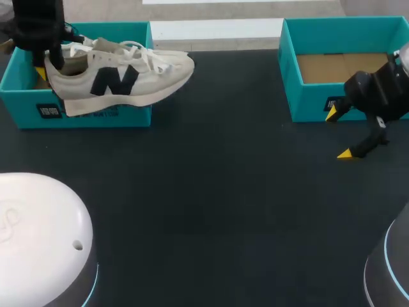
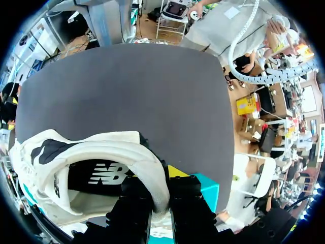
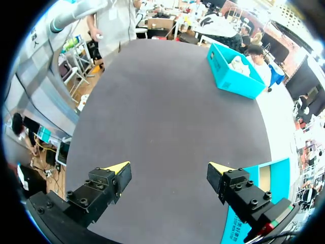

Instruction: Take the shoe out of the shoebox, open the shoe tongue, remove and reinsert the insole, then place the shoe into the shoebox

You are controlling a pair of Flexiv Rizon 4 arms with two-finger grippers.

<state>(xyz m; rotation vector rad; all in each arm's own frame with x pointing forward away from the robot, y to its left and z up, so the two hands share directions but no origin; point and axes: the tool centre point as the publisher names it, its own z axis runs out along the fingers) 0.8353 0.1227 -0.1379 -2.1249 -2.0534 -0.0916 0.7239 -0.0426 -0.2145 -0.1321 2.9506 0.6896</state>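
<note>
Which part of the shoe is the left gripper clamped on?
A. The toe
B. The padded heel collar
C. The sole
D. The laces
B: in the left wrist view the left gripper pinches the heel collar of the shoe from both sides, with the toe pointing away.

A robotics lab — left arm (image 1: 35,25), right arm (image 1: 383,89), black worktable (image 1: 223,192).

Our L arm comes in at the far-left corner. L gripper (image 1: 51,64) is clamped on the heel collar of the shoe (image 1: 121,77), w/ one finger each side of it, wrist above. Our R arm comes in at the right edge. R gripper (image 1: 339,134) has its fingers spread wide, yellow tips angled down.
</note>
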